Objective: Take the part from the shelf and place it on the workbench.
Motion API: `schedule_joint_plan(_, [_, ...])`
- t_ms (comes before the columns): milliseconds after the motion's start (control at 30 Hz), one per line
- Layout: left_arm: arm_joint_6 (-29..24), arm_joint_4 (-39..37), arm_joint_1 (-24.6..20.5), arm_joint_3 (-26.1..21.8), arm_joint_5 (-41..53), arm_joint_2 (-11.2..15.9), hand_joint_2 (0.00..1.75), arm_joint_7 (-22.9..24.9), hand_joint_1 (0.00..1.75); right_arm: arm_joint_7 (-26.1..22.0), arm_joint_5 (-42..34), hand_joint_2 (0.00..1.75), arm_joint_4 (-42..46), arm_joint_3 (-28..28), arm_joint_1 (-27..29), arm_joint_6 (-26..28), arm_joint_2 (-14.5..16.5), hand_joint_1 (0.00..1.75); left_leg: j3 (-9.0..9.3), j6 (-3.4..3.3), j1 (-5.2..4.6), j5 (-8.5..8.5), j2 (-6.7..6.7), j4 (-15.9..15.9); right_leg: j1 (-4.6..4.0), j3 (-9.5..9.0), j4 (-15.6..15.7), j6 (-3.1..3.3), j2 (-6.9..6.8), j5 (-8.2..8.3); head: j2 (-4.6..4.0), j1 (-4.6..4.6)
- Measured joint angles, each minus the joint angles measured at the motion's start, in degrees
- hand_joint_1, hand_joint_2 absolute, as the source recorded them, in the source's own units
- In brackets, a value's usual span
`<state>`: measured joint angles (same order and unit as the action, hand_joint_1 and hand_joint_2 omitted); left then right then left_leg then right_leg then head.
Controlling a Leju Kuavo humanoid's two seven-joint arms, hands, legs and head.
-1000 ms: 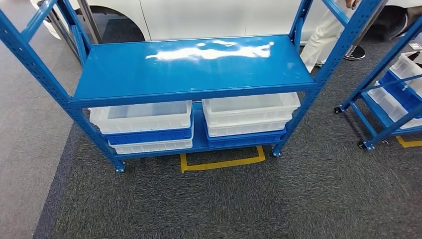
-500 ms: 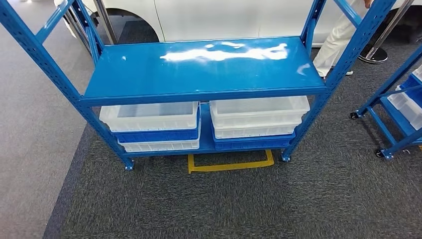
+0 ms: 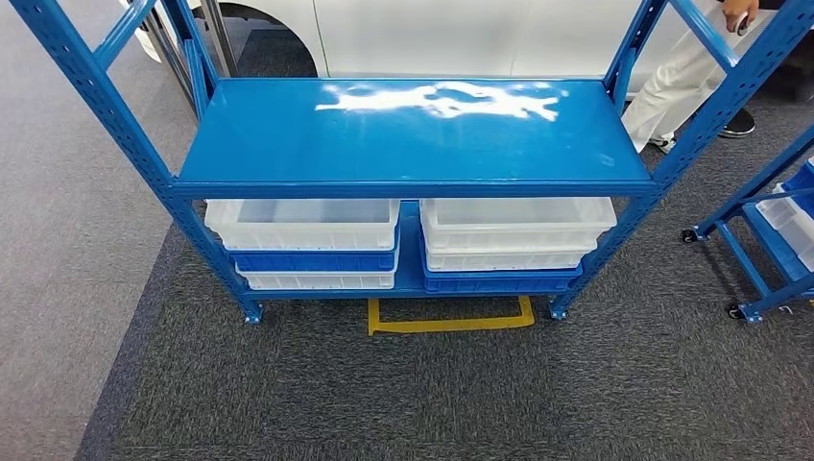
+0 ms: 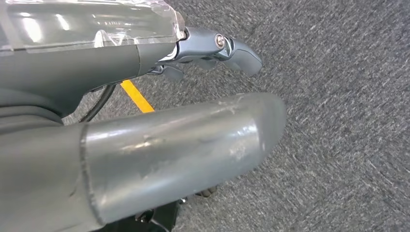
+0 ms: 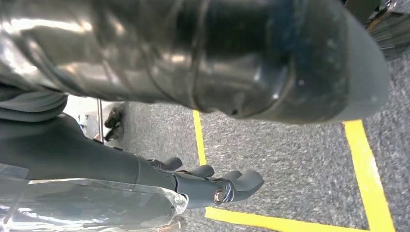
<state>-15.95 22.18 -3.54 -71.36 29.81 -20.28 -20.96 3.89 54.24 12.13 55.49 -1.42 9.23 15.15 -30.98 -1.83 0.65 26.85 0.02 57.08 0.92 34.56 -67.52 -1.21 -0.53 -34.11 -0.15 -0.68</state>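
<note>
While head-on, shelf (image 3: 413,134) long axis crosswise.

The left hand (image 4: 212,48) is showing a thick grey thumb, darker fingers with a silver screw (image 4: 220,41), and a black cable (image 4: 99,104) beside the thumb.

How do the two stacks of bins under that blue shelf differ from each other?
The left stack runs clear bin, blue bin, clear bin from the top down. The right stack has two clear bins over one blue bin at the bottom. The blue bin therefore sits in the middle on the left and lowest on the right. Both stacks rest on the bottom level of the blue shelf, and their top bins look empty.
</note>
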Motion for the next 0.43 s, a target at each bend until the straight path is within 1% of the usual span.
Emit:
schedule_joint_plan(33, [0.01, 0.00, -0.01, 0.00, -0.01, 0.00, 0.00, 0.00, 0.00, 0.00, -0.02, 0.00, 0.00, 0.05, 0.01, -0.01, -0.02, 0.00, 0.07, -0.20, -0.08, 0.14, -0.03, 0.02, 0.00, 2.33, -3.99, -0.09, 0.06, -1.43, 0.00, -0.01])
schedule_joint_plan(67, [0.01, 0.00, 0.00, 0.00, -0.02, 0.00, 0.00, 0.00, 0.00, 0.00, -0.03, 0.00, 0.00, 0.11, 0.03, -0.01, -0.03, 0.00, 0.22, -0.30, -0.15, 0.31, -0.11, 0.03, 0.00, 3.99, -6.53, -0.12, 0.10, -1.80, 0.00, -0.01])
schedule_joint_plan(100, [0.00, 0.00, 0.01, 0.00, -0.04, 0.00, 0.00, 0.00, 0.00, 0.00, -0.04, 0.00, 0.00, 0.18, 0.07, -0.01, -0.05, 0.00, 0.47, -0.30, -0.20, 0.51, -0.25, 0.04, -0.01, 4.73, -7.09, -0.08, 0.14, -0.97, 0.00, -0.01])
schedule_joint_plan(133, [-0.01, 0.00, 0.02, 0.00, -0.05, -0.02, 0.00, 0.00, 0.00, 0.01, -0.05, 0.00, 0.00, 0.24, 0.13, -0.01, -0.07, 0.00, 0.86, -0.25, -0.23, 0.77, -0.43, 0.05, -0.03, 4.32, -5.39, 0.06, 0.17, 0.99, 0.00, -0.01])
schedule_joint_plan(167, [-0.01, 0.00, 0.03, 0.00, -0.07, -0.04, 0.00, 0.00, 0.00, 0.03, -0.05, 0.00, 0.00, 0.28, 0.18, -0.01, -0.08, 0.00, 1.34, -0.11, -0.24, 1.08, -0.60, 0.05, -0.08, 2.92, -1.79, 0.32, 0.22, 3.61, 0.00, 0.00])
schedule_joint_plan(200, [-0.01, -0.01, 0.04, 0.00, -0.07, -0.07, 0.00, -0.01, 0.00, 0.05, -0.06, 0.00, -0.01, 0.31, 0.25, -0.01, -0.11, 0.00, 1.73, 0.10, -0.30, 1.44, -0.73, 0.06, -0.21, 1.26, 2.04, 0.67, 0.34, 5.68, 0.00, 0.00])
schedule_joint_plan(233, [-0.01, -0.01, 0.02, 0.00, -0.07, -0.09, 0.00, -0.01, 0.00, 0.08, -0.06, 0.00, -0.01, 0.32, 0.25, -0.01, -0.14, 0.00, 1.99, 0.39, -0.39, 1.81, -0.81, 0.14, -0.35, -0.16, 5.34, 0.99, 0.44, 6.97, 0.00, 0.00])
schedule_joint_plan(267, [-0.01, -0.02, 0.00, 0.00, -0.09, -0.10, 0.00, -0.01, 0.00, 0.10, -0.06, 0.00, -0.01, 0.32, 0.21, -0.02, -0.16, 0.00, 2.11, 0.69, -0.43, 2.10, -0.84, 0.18, -0.53, -1.03, 7.32, 1.28, 0.53, 7.42, 0.00, -0.01])
schedule_joint_plan(300, [-0.01, -0.02, -0.02, 0.00, -0.11, -0.11, 0.00, -0.01, 0.00, 0.11, -0.06, 0.00, -0.01, 0.33, 0.17, -0.04, -0.18, 0.00, 2.13, 1.00, -0.45, 2.32, -0.84, 0.18, -0.70, -1.34, 7.97, 1.54, 0.60, 7.11, 0.00, -0.02])
schedule_joint_plan(333, [-0.01, -0.02, -0.06, 0.00, -0.14, -0.11, 0.00, -0.01, 0.00, 0.11, -0.06, 0.00, 0.00, 0.33, 0.11, -0.05, -0.18, 0.00, 2.19, 1.29, -0.42, 2.45, -0.83, 0.12, -0.81, -1.40, 8.19, 1.74, 0.61, 6.93, 0.00, -0.02])
schedule_joint_plan(400, [-0.01, -0.02, -0.09, 0.00, -0.17, -0.07, 0.00, -0.01, 0.00, 0.13, -0.06, 0.00, -0.01, 0.34, 0.12, -0.08, -0.15, 0.00, 2.42, 1.90, -0.37, 2.92, -0.75, 0.38, -0.56, -1.87, 8.60, 2.21, 0.57, 6.79, 0.00, -0.01])
schedule_joint_plan(433, [-0.01, -0.01, -0.10, 0.00, -0.17, -0.05, 0.00, -0.01, 0.00, 0.14, -0.06, 0.00, -0.01, 0.35, 0.13, -0.09, -0.14, 0.00, 2.49, 2.06, -0.38, 3.06, -0.73, 0.48, -0.45, -2.04, 8.78, 2.32, 0.55, 6.78, 0.00, -0.01])
